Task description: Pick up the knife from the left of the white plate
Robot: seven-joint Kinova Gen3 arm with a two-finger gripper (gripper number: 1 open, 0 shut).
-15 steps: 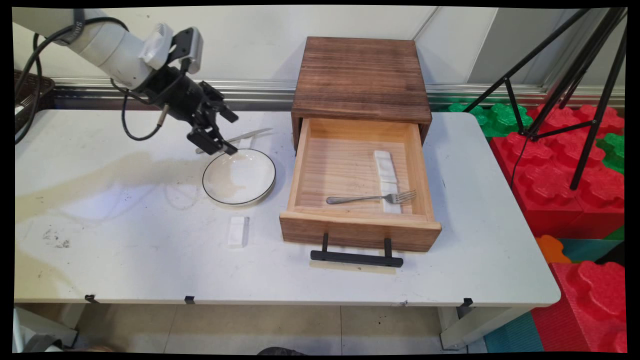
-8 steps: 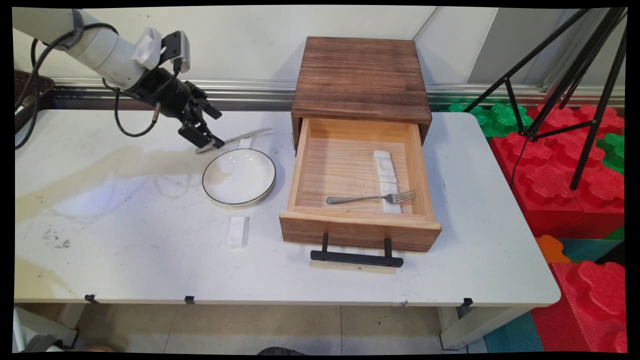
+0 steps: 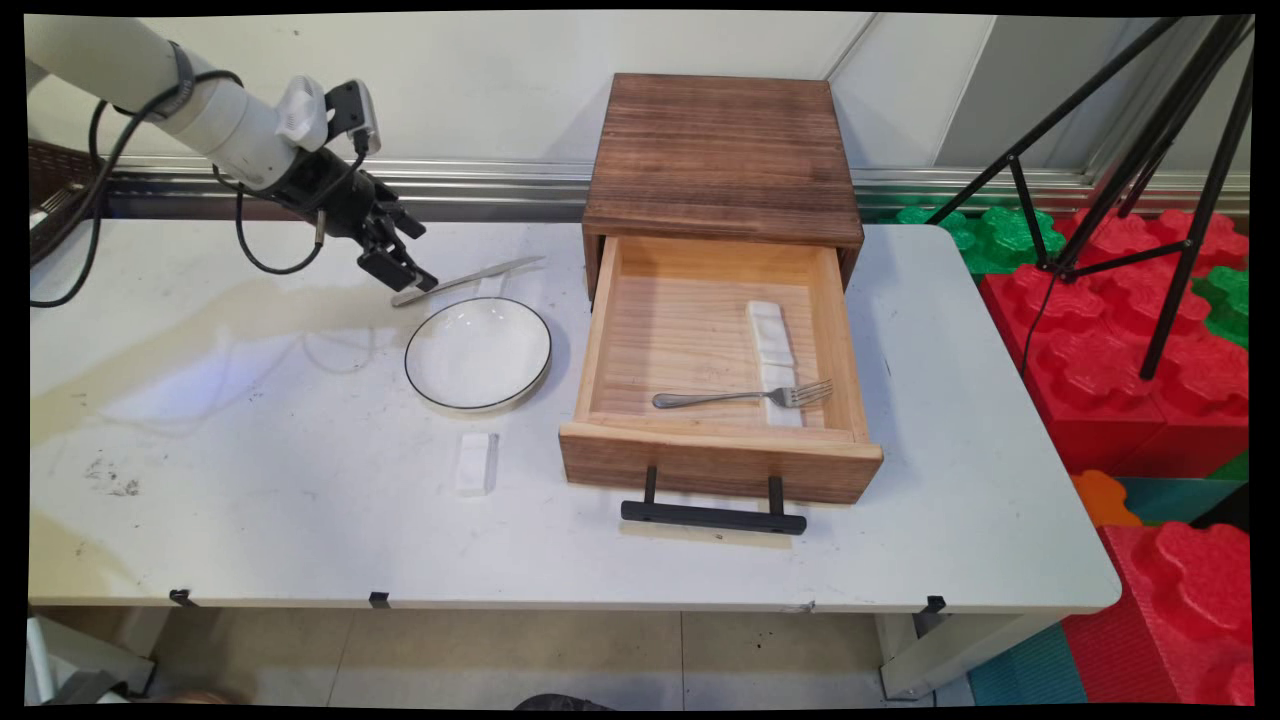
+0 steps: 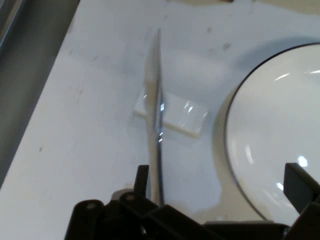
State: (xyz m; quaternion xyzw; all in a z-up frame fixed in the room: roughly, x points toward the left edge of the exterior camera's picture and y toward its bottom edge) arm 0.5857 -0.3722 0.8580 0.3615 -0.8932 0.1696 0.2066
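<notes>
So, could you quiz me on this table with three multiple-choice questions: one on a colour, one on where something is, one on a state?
1. The rim of the white plate is: A gold; B black; C blue.
2. The fork lies: A on the plate; B on the table beside the plate; C inside the wooden drawer.
3. The pincer is: A open; B clamped shut; C gripping a spoon.

Answers: 1 B, a thin black line rings the plate. 2 C, the fork lies on the drawer's floor, its tines on a white rest. 3 A, the hand view shows its two fingers wide apart, with the knife beside one.
</notes>
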